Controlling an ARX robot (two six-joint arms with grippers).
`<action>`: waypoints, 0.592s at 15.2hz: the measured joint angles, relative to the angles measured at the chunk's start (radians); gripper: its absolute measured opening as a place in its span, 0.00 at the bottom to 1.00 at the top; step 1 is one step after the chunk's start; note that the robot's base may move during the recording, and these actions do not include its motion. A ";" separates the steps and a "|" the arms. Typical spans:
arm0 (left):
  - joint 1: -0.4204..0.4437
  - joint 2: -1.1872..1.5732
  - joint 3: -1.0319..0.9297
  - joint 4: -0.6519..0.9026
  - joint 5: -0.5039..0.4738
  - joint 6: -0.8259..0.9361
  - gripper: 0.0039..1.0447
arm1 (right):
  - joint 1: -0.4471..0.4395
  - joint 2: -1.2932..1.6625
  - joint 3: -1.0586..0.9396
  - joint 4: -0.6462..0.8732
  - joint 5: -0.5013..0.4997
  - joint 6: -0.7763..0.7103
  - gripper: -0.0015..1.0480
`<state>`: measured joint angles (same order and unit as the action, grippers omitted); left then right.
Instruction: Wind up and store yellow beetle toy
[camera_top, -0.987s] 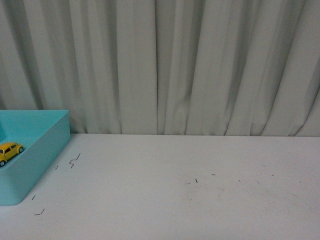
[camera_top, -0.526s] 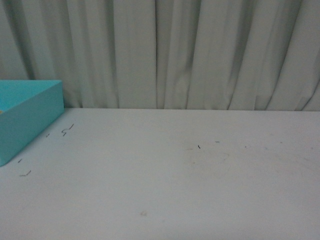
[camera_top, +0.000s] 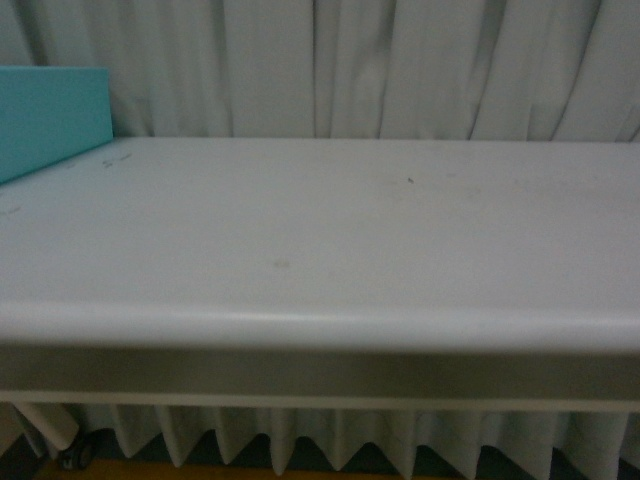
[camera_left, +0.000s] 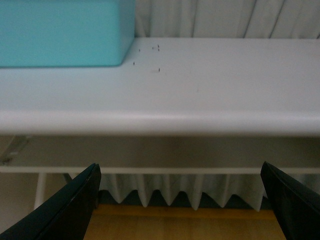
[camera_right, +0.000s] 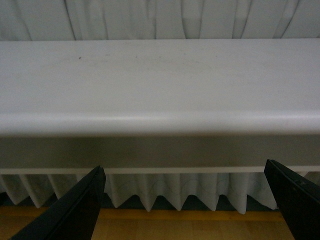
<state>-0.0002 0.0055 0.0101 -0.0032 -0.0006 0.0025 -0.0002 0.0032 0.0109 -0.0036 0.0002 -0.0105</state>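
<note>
At the far left of the front view a turquoise box (camera_top: 50, 115) stands on the white table (camera_top: 320, 230), by its back edge against the pale curtain (camera_top: 350, 65). Only the box's outer wall shows from this low angle; its inside is hidden, and the yellow beetle toy cannot be seen in any view. A few small dark marks (camera_left: 155, 50) dot the tabletop just beside the box's corner. The left pincer (camera_left: 180, 200) hangs below and in front of the table's rounded front edge, its two dark fingers (camera_left: 65, 210) spread wide, nothing between them. Further right, the right pincer (camera_right: 185, 202) sits likewise below the edge, fingers (camera_right: 75, 210) wide apart and empty, above a wooden floor (camera_right: 175, 225).
</note>
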 joint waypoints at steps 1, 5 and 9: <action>0.000 0.000 0.000 0.000 0.000 0.000 0.94 | 0.000 0.000 0.000 0.000 0.000 0.000 0.94; 0.000 0.000 0.000 0.000 0.000 0.000 0.94 | 0.000 0.000 0.000 0.000 0.000 0.000 0.94; 0.000 0.000 0.000 0.000 0.000 0.000 0.94 | 0.000 0.000 0.000 -0.002 0.000 0.000 0.94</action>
<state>-0.0002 0.0055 0.0097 -0.0036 -0.0010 0.0025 -0.0002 0.0036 0.0109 -0.0055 0.0006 -0.0101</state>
